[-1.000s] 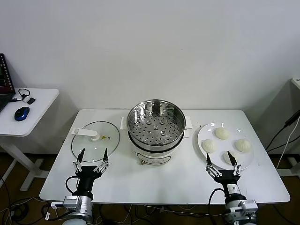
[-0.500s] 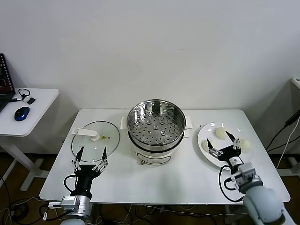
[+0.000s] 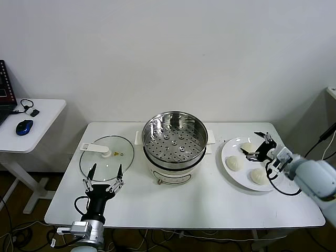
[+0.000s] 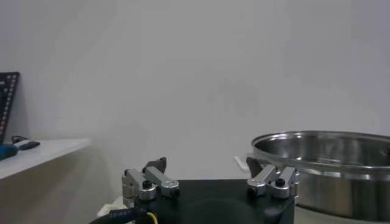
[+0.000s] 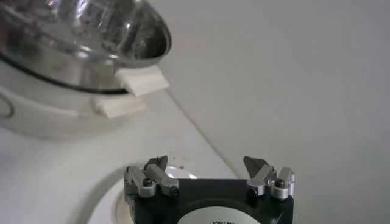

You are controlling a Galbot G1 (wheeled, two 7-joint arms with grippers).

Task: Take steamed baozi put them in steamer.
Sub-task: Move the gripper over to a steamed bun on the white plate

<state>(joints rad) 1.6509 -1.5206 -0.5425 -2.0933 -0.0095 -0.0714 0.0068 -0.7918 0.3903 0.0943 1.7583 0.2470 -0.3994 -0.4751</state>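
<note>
**White counter, open steamer, buns on the plate**

White wall is seen behind a white counter [image 3: 184,202] on which the work is laid out. At the middle of the counter the steamer [image 3: 175,145] is set: a shiny steel pot with a perforated tray inside, carried on a white base with side handles. No bun is seen inside it. To its left a flat glass lid [image 3: 106,158] with a white handle is laid on the counter.

To the right of the steamer a round white plate [image 3: 231,174] is placed, and the steamed baozi [image 3: 234,163] are held on it. Three buns are clearly made out in the head view: one at the left of the plate, one nearer at the right, and one at the far side, partly covered by the arm. A fourth cannot be made out.

The right pincer [image 3: 259,145] is held over the far part of the plate, its fingers spread wide and nothing gripped between them. The left pincer [image 3: 104,175] is held level at the near left edge of the counter, just in front of the lid, its fingers also spread apart and empty.

Further left, apart from the counter, a small white side table [image 3: 37,126] is seen carrying a blue mouse [image 3: 23,126].
</note>
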